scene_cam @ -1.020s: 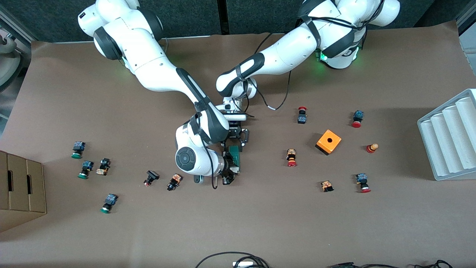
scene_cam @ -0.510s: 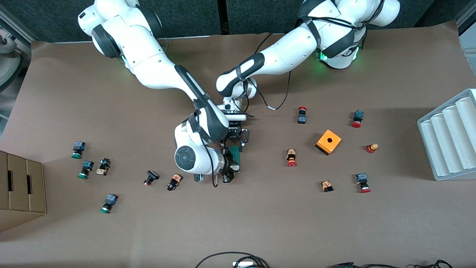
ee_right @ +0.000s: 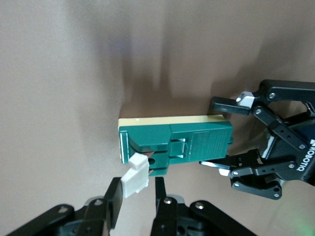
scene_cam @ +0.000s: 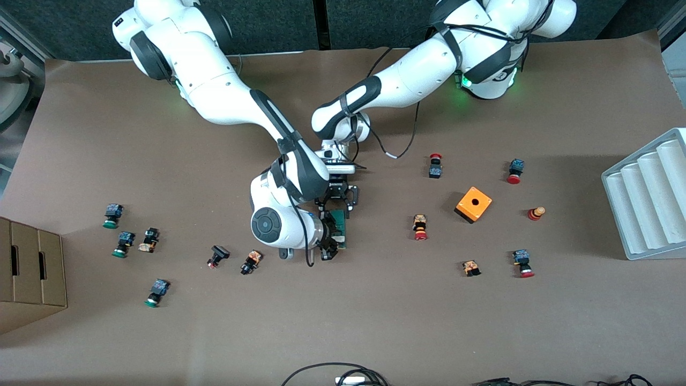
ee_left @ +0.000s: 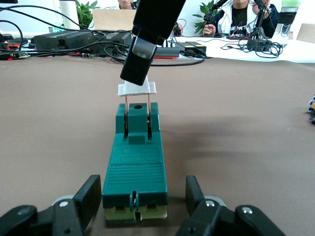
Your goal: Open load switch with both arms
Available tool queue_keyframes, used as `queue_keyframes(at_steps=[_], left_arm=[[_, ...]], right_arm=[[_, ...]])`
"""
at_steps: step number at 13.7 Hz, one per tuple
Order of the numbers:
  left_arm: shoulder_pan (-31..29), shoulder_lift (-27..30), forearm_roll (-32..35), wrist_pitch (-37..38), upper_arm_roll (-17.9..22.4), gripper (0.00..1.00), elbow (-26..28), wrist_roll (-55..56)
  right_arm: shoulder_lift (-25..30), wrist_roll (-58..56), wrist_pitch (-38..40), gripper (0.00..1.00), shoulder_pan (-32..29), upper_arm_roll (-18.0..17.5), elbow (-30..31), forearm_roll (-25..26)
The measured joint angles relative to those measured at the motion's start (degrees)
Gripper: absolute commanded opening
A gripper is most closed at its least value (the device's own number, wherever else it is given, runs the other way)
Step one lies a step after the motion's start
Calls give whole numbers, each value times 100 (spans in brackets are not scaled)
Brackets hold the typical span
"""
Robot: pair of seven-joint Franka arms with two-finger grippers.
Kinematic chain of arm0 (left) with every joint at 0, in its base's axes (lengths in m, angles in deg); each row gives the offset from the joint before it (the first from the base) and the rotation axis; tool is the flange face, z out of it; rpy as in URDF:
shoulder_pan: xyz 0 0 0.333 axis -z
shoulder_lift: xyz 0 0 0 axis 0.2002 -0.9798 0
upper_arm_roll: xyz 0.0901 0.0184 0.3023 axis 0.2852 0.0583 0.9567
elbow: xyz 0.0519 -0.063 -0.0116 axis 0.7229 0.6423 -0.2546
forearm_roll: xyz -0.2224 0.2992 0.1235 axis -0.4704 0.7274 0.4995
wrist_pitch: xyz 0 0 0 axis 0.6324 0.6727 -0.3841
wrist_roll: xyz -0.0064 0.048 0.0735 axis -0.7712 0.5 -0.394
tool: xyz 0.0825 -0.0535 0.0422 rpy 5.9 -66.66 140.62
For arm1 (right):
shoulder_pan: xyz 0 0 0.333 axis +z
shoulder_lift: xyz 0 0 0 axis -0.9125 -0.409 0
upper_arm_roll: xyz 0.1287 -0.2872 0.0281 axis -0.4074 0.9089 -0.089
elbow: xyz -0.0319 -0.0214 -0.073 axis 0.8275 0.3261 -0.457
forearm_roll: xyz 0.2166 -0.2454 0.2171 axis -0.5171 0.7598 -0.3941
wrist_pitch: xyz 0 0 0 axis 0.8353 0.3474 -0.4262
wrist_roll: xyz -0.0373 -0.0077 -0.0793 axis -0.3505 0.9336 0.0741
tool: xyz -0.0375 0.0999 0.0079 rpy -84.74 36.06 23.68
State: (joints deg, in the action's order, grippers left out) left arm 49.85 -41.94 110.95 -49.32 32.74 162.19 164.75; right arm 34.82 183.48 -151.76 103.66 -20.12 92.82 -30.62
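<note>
The dark green load switch (scene_cam: pixel 338 228) (ee_left: pixel 135 167) (ee_right: pixel 197 140) lies flat on the brown table mid-way along it. My left gripper (scene_cam: pixel 338 210) (ee_left: pixel 141 189) (ee_right: pixel 221 135) is shut on the end of the switch that points toward the robots' bases, one finger on each long side. My right gripper (scene_cam: pixel 330 247) (ee_right: pixel 138 194) reaches in from the right arm's end and is part open at the small white tab (ee_left: pixel 137 89) (ee_right: pixel 135 183). The tab stands raised off the green body, and two thin metal pins still run down into it.
An orange cube with a hole (scene_cam: pixel 473 204) and several red-capped push buttons (scene_cam: pixel 420 228) lie toward the left arm's end, beside a white ribbed tray (scene_cam: pixel 651 195). Green-capped buttons (scene_cam: pixel 111 215) and a cardboard box (scene_cam: pixel 29 273) lie toward the right arm's end.
The right arm's wrist has shifted slightly toward the robots' bases. The left arm and the green body have stayed put.
</note>
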Motion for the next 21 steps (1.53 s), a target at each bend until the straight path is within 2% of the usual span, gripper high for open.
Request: queue_keyframes(at_steps=[4, 21], left_arm=[[1, 0, 0, 1, 2, 78, 0, 0], [4, 0, 0, 2, 5, 78, 0, 0]], right_arm=[[32, -1, 163, 33, 100, -30, 175, 28], [209, -5, 392, 33, 100, -16, 236, 39]])
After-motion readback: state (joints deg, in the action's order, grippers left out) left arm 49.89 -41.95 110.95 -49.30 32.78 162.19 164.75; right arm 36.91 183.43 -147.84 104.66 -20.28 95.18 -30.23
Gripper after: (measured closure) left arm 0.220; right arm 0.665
